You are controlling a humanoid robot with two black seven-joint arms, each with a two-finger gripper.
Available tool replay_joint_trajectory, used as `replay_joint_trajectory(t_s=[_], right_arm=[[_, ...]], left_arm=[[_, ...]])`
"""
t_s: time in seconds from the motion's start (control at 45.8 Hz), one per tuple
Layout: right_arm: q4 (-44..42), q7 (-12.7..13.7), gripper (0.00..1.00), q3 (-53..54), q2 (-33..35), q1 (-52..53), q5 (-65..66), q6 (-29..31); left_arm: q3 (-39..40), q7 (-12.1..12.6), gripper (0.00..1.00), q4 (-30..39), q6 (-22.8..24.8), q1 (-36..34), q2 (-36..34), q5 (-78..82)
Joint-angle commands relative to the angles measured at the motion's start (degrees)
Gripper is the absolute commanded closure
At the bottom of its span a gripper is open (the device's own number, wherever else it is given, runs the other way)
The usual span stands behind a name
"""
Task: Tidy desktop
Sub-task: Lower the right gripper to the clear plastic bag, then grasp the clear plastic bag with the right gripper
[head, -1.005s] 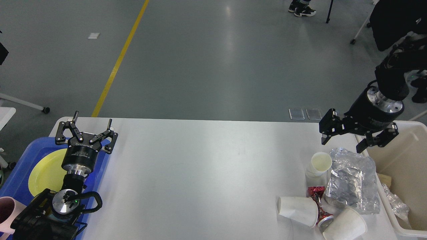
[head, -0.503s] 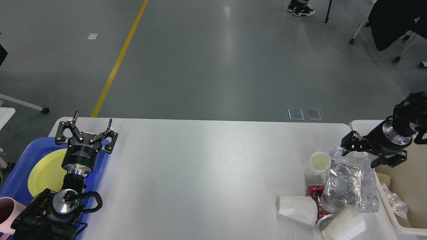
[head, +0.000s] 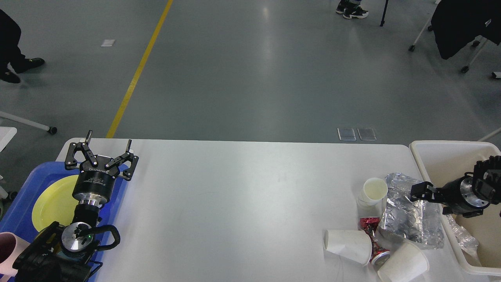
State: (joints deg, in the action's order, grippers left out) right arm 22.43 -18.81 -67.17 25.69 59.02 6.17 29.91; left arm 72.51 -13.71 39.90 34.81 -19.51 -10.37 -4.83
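White bench (head: 242, 203), smooth, rounded corners, fills the near half of the view. Left claw (head: 101, 150) spread wide, fingers apart, over the bench's left edge above a blue plastic tray (head: 23, 203) holding a round yellow plate (head: 53, 201). Right claw (head: 420, 192) seen side-on and dark, can't tell if spread or pressed; it sits at crinkled silver foil (head: 409, 219). Near-right clutter: upright paper cup (head: 373, 192), two tipped paper cups (head: 348, 245), (head: 403, 266), crushed red can (head: 373, 243). Cream plastic bin (head: 438, 156) far right.
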Motion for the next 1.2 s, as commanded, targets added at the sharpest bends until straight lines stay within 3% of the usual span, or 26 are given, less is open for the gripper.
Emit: replay_joint_trajectory(t_s=[0.0,0.262,0.743,0.896,0.961,1.071,1.18], right_arm=[[-0.1,0.1,0.04,0.0,-0.2,-1.4,0.0,-2.0],[-0.2,0.4,0.04,0.0,-0.2,-5.8,-0.5,-10.7],[0.6,0.4,0.04,0.5,-0.4,-7.2,-0.6,-12.1],[1.6,0.5,0.18,1.2,-1.7,-9.1,-0.6,-19.3],[1.7,0.4,0.32,1.2,-1.9,-10.5,-0.6,-22.3],[1.6,0.5,0.43,1.1,-2.0,-11.6,-0.6,-23.5],[1.7,0.5,0.61,1.2,-2.0,-11.4,-0.6,-23.7]], left_arm=[[0.0,0.0,0.04,0.0,0.0,0.0,0.0,0.0],[0.0,0.0,0.04,0.0,0.0,0.0,0.0,0.0],[0.0,0.0,0.04,0.0,0.0,0.0,0.0,0.0],[0.0,0.0,0.04,0.0,0.0,0.0,0.0,0.0],[0.0,0.0,0.04,0.0,0.0,0.0,0.0,0.0],[0.0,0.0,0.04,0.0,0.0,0.0,0.0,0.0],[0.0,0.0,0.04,0.0,0.0,0.0,0.0,0.0]])
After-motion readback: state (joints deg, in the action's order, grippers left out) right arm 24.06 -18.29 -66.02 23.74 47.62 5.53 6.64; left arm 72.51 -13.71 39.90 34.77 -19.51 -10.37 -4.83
